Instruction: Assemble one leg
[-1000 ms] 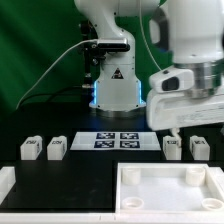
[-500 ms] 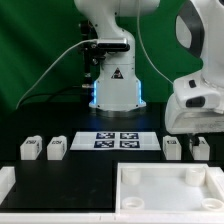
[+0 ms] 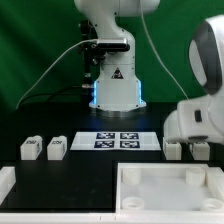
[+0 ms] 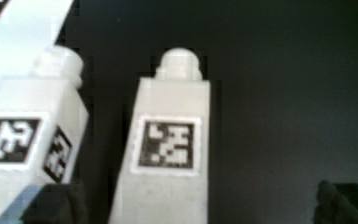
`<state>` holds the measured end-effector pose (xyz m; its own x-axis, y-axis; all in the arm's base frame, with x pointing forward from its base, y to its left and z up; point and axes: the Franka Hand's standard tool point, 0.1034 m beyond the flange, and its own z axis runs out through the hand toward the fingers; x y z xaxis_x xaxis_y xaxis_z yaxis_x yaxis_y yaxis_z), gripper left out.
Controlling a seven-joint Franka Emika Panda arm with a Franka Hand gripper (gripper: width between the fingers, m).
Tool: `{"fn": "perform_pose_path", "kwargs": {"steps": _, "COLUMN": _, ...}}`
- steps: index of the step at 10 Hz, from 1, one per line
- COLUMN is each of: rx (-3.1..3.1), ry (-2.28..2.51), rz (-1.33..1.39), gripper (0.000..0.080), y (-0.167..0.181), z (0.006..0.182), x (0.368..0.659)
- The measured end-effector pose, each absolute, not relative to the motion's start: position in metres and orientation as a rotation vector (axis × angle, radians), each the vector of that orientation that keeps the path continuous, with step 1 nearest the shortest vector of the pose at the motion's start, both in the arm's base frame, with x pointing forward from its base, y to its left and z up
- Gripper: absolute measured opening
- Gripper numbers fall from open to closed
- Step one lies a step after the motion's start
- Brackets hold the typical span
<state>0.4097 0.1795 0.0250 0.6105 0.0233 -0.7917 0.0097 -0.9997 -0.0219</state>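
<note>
Green fabric backdrop (image 3: 30, 50) behind a black tabletop (image 3: 70, 175) under even light.

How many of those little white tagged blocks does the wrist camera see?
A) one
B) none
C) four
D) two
D: two legs, one beside the other, lie side by side on the dark table, each bearing a black-and-white tag.

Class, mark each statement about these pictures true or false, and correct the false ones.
1. Two legs stand at the exterior view's left of the marker board. True.
2. The gripper holds a leg in the air. False: it is open, with the leg between its fingers on the table.
3. A leg lies inside the tray. False: none is there.
4. The leg between the fingers bears a black-and-white tag. True.
</note>
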Motion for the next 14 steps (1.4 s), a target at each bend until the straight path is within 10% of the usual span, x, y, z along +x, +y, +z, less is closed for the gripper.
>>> {"fn": "perform_pose_path", "kwargs": {"steps": 11, "rx": -2.81, "ry": -0.031, "rz": 1.382, "gripper": 0.0649, "y": 0.177, "z": 0.008, "x": 0.39}}
{"fn": "perform_pose_path", "kwargs": {"steps": 14, "rx": -2.81, "ry": -0.031, "rz": 1.382, "gripper": 0.0411, "y": 0.177, "z": 0.008, "x": 0.39}}
